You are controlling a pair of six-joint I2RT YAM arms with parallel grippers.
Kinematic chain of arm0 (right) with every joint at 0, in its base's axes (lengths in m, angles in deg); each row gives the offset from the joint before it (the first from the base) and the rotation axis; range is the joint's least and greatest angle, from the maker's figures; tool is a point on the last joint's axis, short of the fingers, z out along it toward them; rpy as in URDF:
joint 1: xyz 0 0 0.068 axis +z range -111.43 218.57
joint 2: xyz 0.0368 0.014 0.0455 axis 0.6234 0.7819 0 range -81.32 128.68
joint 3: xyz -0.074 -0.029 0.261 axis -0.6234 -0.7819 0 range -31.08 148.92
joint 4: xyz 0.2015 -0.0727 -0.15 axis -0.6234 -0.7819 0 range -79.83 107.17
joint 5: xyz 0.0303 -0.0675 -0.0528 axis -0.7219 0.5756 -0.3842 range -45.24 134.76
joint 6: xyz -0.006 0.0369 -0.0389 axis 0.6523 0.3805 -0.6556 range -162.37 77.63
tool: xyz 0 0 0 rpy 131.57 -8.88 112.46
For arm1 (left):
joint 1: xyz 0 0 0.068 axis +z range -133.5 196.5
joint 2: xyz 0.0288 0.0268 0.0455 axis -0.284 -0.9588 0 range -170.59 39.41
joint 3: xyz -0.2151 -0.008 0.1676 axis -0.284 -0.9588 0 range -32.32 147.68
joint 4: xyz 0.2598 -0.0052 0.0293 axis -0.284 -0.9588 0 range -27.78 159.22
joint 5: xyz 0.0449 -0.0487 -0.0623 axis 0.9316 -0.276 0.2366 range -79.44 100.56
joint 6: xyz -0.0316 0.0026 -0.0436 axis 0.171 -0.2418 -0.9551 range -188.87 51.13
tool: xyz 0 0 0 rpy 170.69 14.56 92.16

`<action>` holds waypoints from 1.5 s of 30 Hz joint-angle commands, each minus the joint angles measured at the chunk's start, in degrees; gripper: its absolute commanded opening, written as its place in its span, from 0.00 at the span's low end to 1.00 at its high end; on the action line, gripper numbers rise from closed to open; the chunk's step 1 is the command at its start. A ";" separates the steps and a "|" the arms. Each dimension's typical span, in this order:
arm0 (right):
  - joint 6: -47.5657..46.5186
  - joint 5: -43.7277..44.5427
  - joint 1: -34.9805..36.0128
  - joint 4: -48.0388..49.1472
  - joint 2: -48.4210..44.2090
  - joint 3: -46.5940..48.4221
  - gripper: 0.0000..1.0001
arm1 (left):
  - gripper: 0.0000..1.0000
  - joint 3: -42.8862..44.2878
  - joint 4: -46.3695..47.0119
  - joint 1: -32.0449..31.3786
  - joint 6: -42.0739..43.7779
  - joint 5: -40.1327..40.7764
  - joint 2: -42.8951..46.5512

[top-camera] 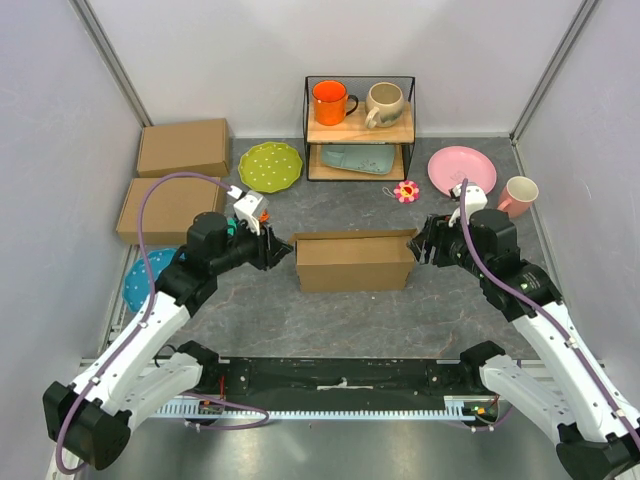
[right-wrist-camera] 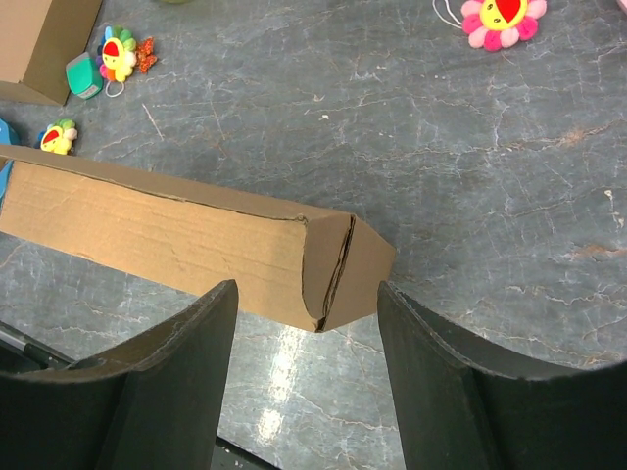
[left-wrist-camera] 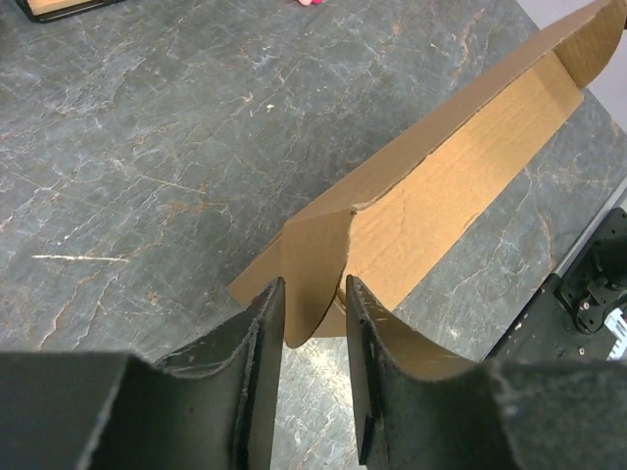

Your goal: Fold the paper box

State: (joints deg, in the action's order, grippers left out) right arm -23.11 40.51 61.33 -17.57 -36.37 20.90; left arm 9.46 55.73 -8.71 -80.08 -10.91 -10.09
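The left arm (top-camera: 165, 305) and right arm (top-camera: 540, 300) reach from the near edge toward the middle, elbows bent outward. The left gripper (left-wrist-camera: 313, 284) points right, its fingers (left-wrist-camera: 260, 352) a narrow gap apart. The right gripper (right-wrist-camera: 307, 288) points left, fingers spread wide.

Soft, even light from overhead fills the top view, bright on the pale walls (top-camera: 250, 50) and leaving only a faint shadow at the foot of the paper box (top-camera: 355, 262). In the right wrist view a pale glare patch lies on the grey table (right-wrist-camera: 490, 196) just ahead of the fingers (right-wrist-camera: 167, 392). The fingers sit dark and slightly out of focus close to the lens.
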 commanded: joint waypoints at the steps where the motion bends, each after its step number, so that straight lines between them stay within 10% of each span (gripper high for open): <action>1: 0.16 0.56 0.26 1.96 0.31 0.57 0.67 | 0.36 2.69 2.25 -2.12 3.38 2.40 -0.60; 21: 1.39 6.18 0.61 3.72 2.25 -0.66 0.68 | 0.11 5.15 1.63 -6.25 -1.45 6.71 -2.80; 45: 4.46 8.29 4.22 7.32 3.39 -4.09 0.19 | 0.03 8.41 -0.04 -6.25 -11.38 9.52 -6.32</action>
State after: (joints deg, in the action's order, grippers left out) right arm -20.37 48.14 64.39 -13.07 -32.77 16.86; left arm 15.43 54.09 -14.77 -86.00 -1.56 -16.23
